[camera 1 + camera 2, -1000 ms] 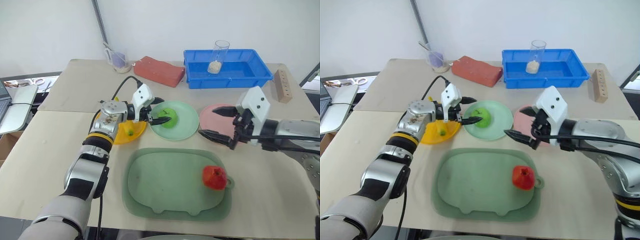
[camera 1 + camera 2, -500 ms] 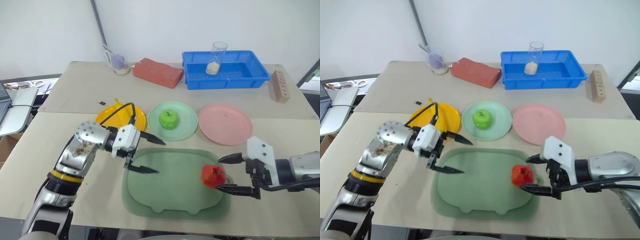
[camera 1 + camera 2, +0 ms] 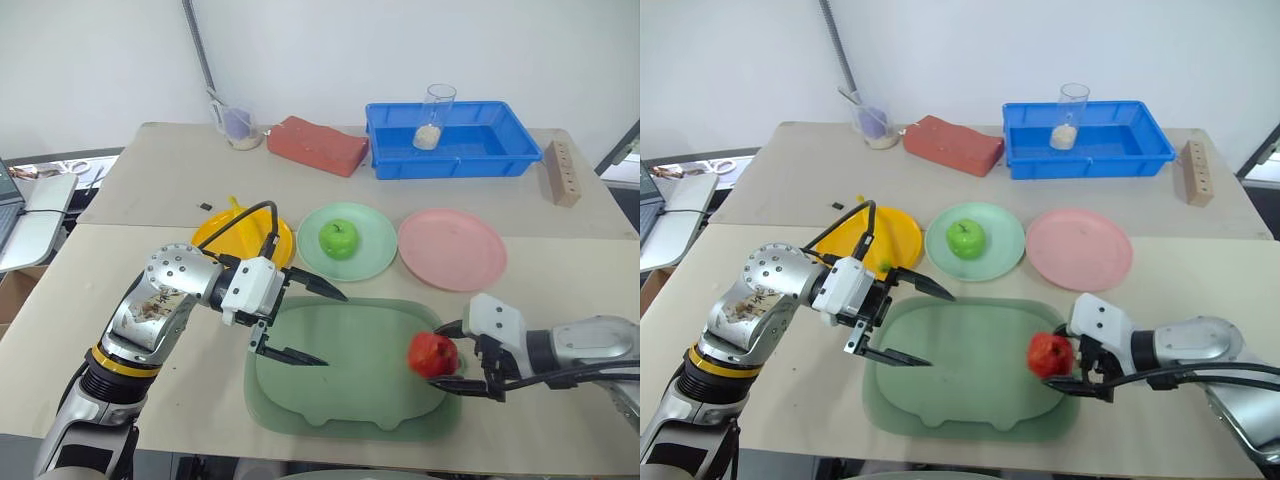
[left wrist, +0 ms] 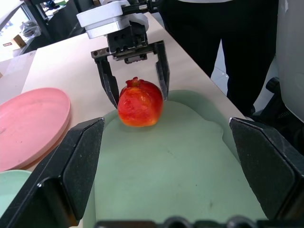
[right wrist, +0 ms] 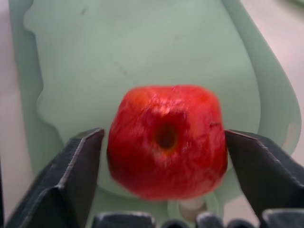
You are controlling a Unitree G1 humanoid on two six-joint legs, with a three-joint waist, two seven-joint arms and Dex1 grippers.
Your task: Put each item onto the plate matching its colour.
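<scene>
Counts on the table

Three round plates: yellow plate (image 3: 215,235), green plate (image 3: 372,250), pink plate (image 3: 452,248); one green apple (image 3: 338,238); one red pomegranate (image 3: 433,354); one tray (image 3: 330,400).

Beige table (image 3: 150,180), bearing: yellow plate (image 3: 215,235), mint green plate (image 3: 375,245), pink plate (image 3: 452,249), dull-green tray (image 3: 350,385), blue bin (image 3: 455,150), red brick (image 3: 317,144), wooden block (image 3: 564,172), beaker (image 3: 237,124).

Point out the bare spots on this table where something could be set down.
The pink plate is bare. The tray is free between the left pincer and the red pomegranate. Crowded: the green plate holds the green apple.
</scene>
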